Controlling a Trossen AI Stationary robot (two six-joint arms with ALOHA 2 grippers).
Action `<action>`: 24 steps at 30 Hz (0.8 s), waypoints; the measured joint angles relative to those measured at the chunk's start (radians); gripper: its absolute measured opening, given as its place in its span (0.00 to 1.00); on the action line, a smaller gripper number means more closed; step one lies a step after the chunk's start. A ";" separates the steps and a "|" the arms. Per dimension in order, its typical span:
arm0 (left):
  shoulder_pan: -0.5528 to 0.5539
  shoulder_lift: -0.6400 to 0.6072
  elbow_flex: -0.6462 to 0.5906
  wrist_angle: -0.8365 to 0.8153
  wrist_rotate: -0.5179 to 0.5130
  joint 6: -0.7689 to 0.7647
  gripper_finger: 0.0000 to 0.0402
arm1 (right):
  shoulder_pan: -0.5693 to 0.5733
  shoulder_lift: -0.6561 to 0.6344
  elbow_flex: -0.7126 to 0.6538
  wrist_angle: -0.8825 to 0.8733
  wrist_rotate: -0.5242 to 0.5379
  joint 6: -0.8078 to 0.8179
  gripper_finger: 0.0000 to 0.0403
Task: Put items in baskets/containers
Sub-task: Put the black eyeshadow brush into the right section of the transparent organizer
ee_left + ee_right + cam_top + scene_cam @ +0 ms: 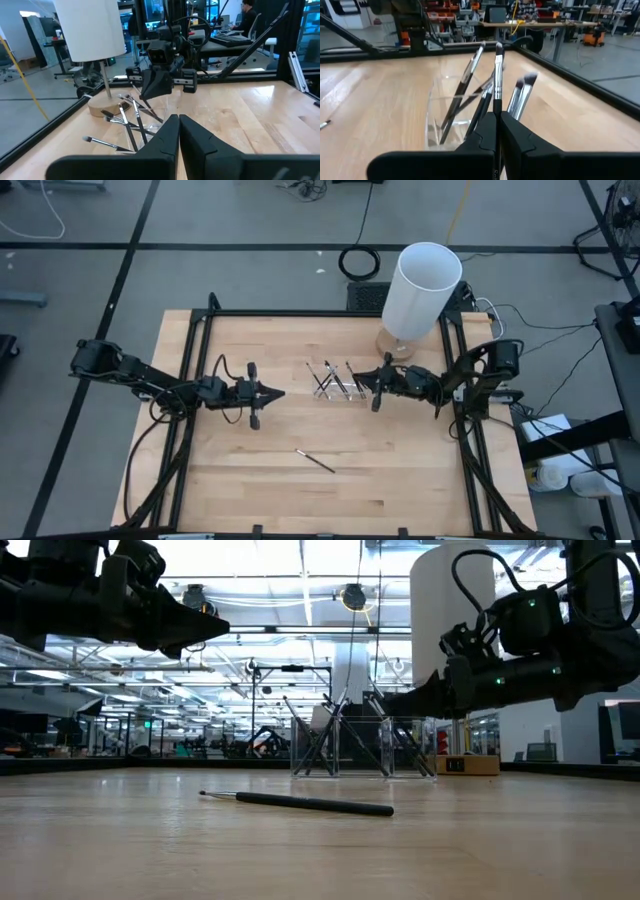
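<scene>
A small clear tray point(434, 117) stands mid-table, left of the white cylinder's base, also seen in the high view point(336, 387). Several thin dark brushes point(469, 75) lean in it, their pale tips up and out over its walls. One more brush point(315, 461) lies flat on the wood nearer the front edge point(300, 803). My right gripper point(362, 383) is at the tray's right end, shut on one brush point(497, 75). My left gripper point(278, 392) hangs shut and empty to the tray's left, pointing at it. My right gripper pinches a brush by its dark handle point(495, 104) between its two fingers. The fingers come in level from the table's right. The brush stands steeply above the fingertips, silvery ferrule and bristles point(498, 50) up, over the tray. My own fingers hide its lower end.
A tall white cylinder point(422, 288) on a round wooden base point(393, 345) stands just behind and to the right of the tray, close to my right arm. A black frame point(200, 330) runs around the tabletop. Bare wood point(400, 470) lies toward the front.
</scene>
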 joint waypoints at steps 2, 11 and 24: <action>0.000 0.000 0.000 0.000 0.000 -0.015 0.05 | 0.000 0.012 0.000 -0.001 0.000 0.000 0.00; -0.005 -0.053 0.000 -0.038 -0.052 -0.015 0.05 | 0.005 0.026 -0.016 0.059 -0.017 -0.001 0.00; -0.197 -0.643 0.000 -0.614 -0.280 0.088 0.05 | -0.001 -0.048 -0.153 0.115 -0.033 0.057 0.00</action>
